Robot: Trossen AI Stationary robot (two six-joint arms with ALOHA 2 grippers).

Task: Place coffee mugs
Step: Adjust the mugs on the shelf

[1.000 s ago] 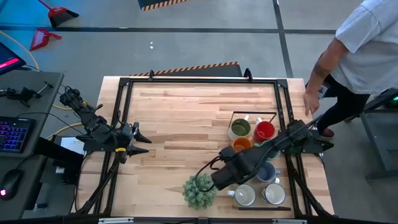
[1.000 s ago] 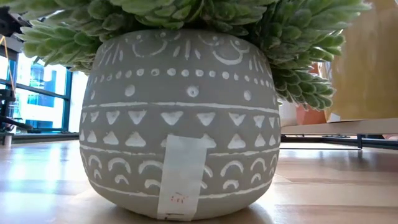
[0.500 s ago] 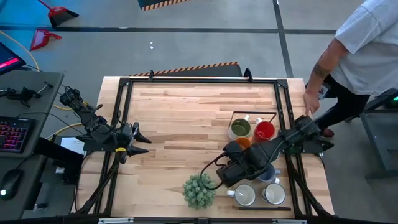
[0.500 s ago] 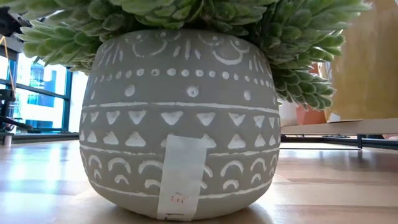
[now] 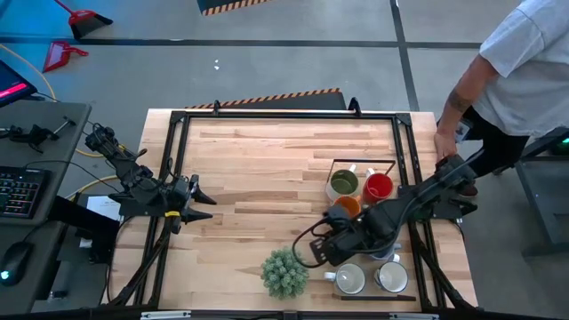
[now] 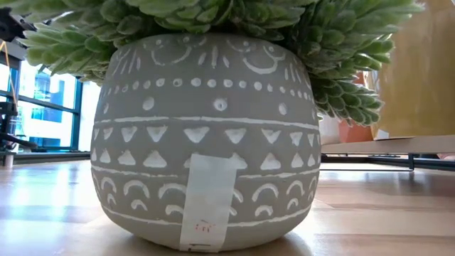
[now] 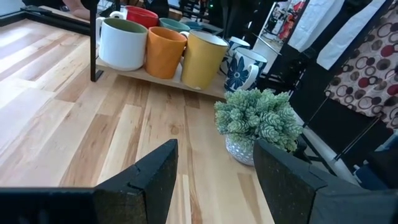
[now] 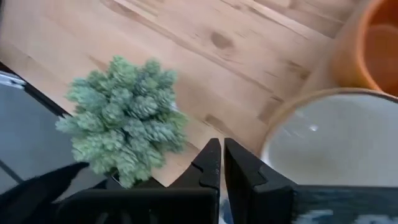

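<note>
Several coffee mugs (image 5: 360,188) clustered on low wooden tray (image 7: 155,73), right side of worktop (image 5: 267,169), beside potted plant (image 5: 284,272). Glazed ceramic: rigid, slippery, chip-prone, moderately heavy; grip rim wall or handle. Right claw (image 8: 221,163) clenched, empty, over mugs. Left claw (image 7: 214,180) released, waiting at left edge. Pot's tape label (image 6: 207,203) unreadable.

wooden table (image 5: 267,169), mug tray (image 5: 388,298), potted plant (image 5: 284,273)

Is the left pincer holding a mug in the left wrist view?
No: the left pincer is open over bare table, and the mugs sit apart on a tray farther off.
</note>
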